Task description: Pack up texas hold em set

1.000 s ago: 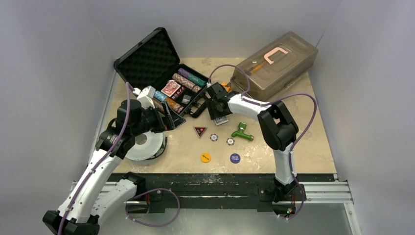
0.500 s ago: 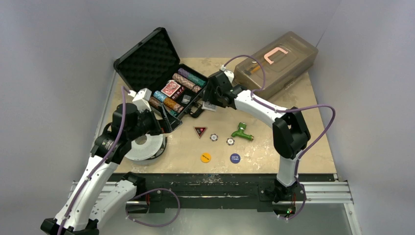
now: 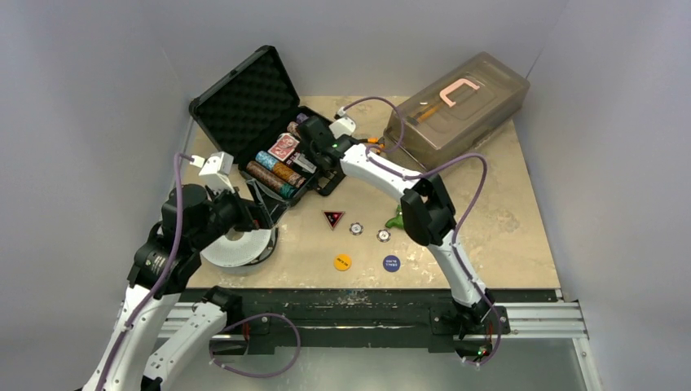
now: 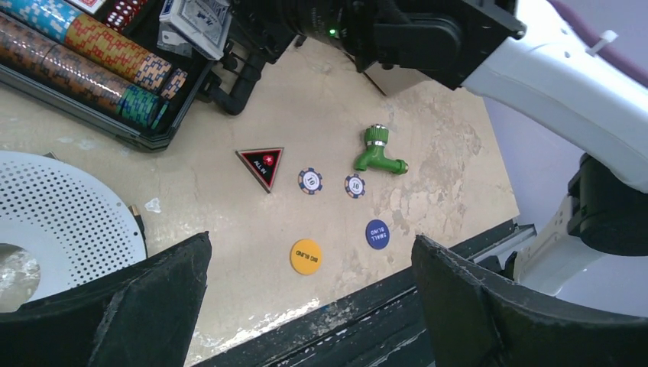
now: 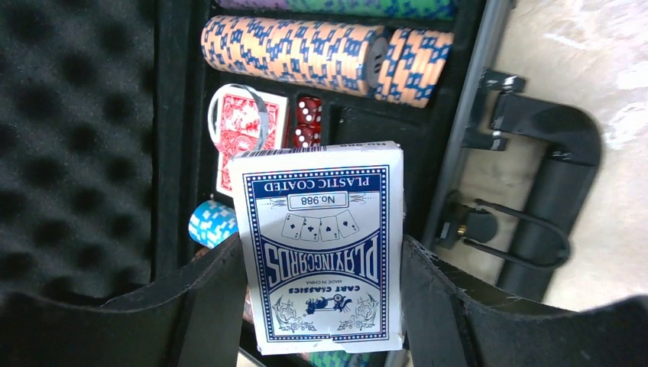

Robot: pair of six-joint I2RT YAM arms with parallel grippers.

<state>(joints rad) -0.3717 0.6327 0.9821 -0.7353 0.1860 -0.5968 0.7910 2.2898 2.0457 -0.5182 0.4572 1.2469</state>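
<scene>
Blue card deck (image 5: 319, 229) in right tool (image 5: 321, 264), over case's (image 5: 76, 115) free slot (image 5: 367, 126)

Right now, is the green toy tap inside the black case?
No, the green toy tap lies on the table, outside the black case.

Overhead rear view, close wrist views, case (image 3: 244, 98) shared

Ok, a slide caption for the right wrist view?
Right claw holds the blue card deck over the open case, near the red deck and dice.
</scene>
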